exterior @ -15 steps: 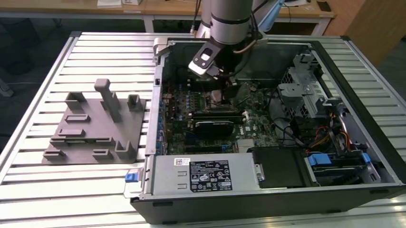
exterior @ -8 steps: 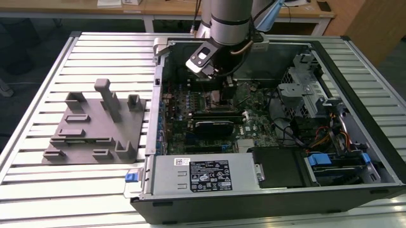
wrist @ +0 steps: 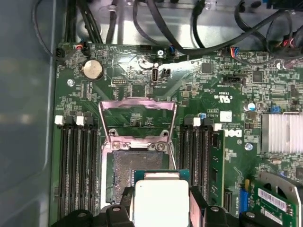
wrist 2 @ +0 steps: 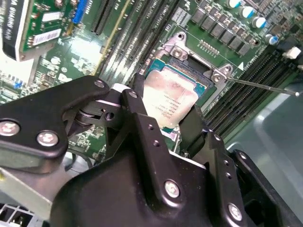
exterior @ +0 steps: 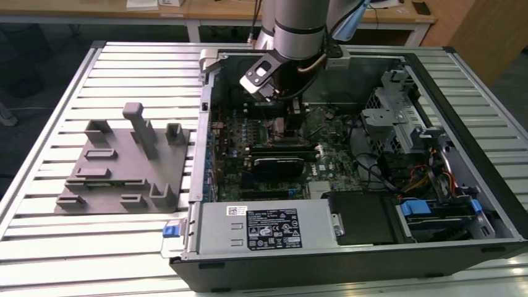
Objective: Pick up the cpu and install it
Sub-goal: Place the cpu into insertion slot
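Observation:
The cpu, a flat square chip with a silvery top, sits between my gripper's two black fingers, which press on its opposite edges. In the second wrist view the cpu is held by the gripper right over the motherboard's open socket. The socket's metal load plate is flipped up, and the bare socket bed shows beyond the chip. I cannot tell whether the chip touches the socket. In the exterior view the gripper reaches down into the open computer case.
Memory slots flank the socket on both sides. A thin lever rod sticks out beside it. A grey fixture block stands on the slatted table at the exterior view's left. The power supply, an expansion card and cables crowd the case.

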Motion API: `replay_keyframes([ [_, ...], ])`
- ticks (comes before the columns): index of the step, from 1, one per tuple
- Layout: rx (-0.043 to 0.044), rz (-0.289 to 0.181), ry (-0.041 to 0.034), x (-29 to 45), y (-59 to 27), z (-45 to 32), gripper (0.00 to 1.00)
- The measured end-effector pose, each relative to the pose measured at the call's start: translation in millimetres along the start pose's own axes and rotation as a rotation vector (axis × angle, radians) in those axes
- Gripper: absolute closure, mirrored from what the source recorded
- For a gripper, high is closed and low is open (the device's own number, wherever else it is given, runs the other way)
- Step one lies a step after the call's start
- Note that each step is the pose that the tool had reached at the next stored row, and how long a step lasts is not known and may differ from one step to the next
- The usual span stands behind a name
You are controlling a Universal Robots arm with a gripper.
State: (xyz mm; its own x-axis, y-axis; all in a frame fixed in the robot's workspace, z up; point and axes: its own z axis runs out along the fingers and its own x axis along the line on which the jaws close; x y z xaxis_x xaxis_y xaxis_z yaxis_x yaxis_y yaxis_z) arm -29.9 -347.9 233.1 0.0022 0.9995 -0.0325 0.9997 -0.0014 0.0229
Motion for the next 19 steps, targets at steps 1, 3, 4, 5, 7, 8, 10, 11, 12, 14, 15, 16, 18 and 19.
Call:
replay_keyframes([
  [1, 0.0001, 0.002, 0.0055, 0.2, 0.3, 0.2, 0.46],
  [3, 0.0001, 0.004, 0.0148, 0.7, 1.0, 0.6, 0.46],
  [4, 0.0001, 0.006, 0.0184, 0.8, 1.5, 1.0, 0.46],
  [5, 0.0001, 0.008, 0.0210, 0.8, 2.2, 1.3, 0.46],
  [7, 0.0004, 0.013, 0.0259, 0.8, 3.5, 2.2, 0.46],
  [8, 0.0004, 0.015, 0.0299, 0.9, 4.1, 2.9, 0.46],
  [10, 0.0006, 0.018, 0.0377, 0.9, 5.0, 4.8, 0.46],
  [11, 0.0006, 0.019, 0.0406, 1.0, 5.3, 6.0, 0.46],
  [12, 0.0006, 0.021, 0.0419, 1.0, 5.3, 7.1, 0.46],
  [14, 0.0007, 0.021, 0.0420, 1.1, 5.2, 9.6, 0.46],
  [15, 0.0007, 0.021, 0.0422, 1.2, 5.2, 12.2, 0.46],
  [16, 0.0007, 0.021, 0.0422, 1.5, 5.2, 13.1, 0.46],
  [18, 0.0007, 0.021, 0.0420, 3.3, 5.2, 14.2, 0.46],
  [19, 0.0007, 0.021, 0.0421, 4.3, 5.2, 14.8, 0.46],
])
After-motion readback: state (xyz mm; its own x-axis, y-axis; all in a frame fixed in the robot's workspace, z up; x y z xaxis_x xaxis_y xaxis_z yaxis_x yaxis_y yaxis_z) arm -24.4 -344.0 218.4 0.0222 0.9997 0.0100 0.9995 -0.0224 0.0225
